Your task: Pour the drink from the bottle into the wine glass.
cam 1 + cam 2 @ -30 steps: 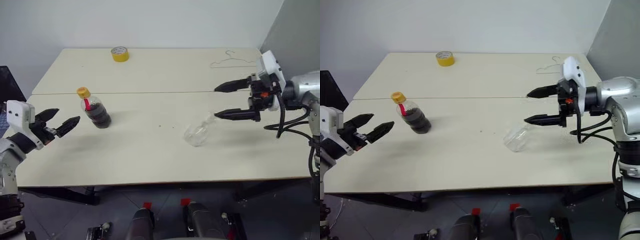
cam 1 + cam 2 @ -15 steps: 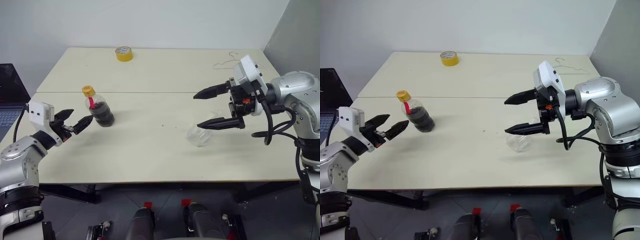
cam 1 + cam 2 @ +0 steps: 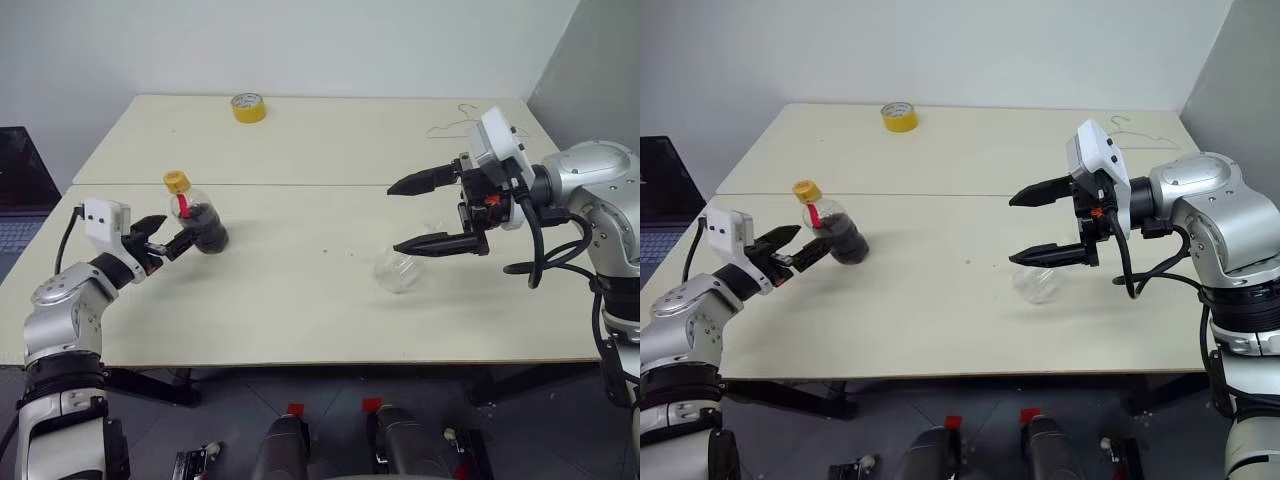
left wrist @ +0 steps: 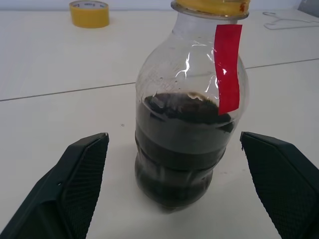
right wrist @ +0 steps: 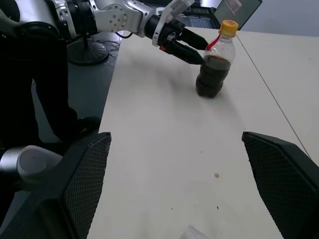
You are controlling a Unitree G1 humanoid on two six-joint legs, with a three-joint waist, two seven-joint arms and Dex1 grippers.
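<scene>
The bottle (image 3: pixel 198 218), clear with a yellow cap, a red strip and the dark drink (image 4: pixel 182 149) in its lower half, stands upright on the left of the table (image 3: pixel 300 320). My left gripper (image 3: pixel 172 233) is open and level, its fingers pointing at the bottle's middle, the tips just short of it. The wine glass (image 3: pixel 400 270) seems to lie on its side at centre right. My right gripper (image 3: pixel 394 218) hovers open just above and right of it, pointing left, holding nothing. The right wrist view shows the bottle (image 5: pixel 214 72) and the left gripper (image 5: pixel 192 50).
A yellow tape roll (image 3: pixel 240 107) sits at the table's far edge. A wire hanger (image 3: pixel 465 120) lies at the far right corner. A laptop (image 3: pixel 15 200) stands off the table's left side. A seam (image 3: pixel 320 185) runs between the two tabletops.
My left gripper has moved forward and inward until its open fingertips are just short of the bottle. The right gripper has stayed still over the glass for the last half second.
</scene>
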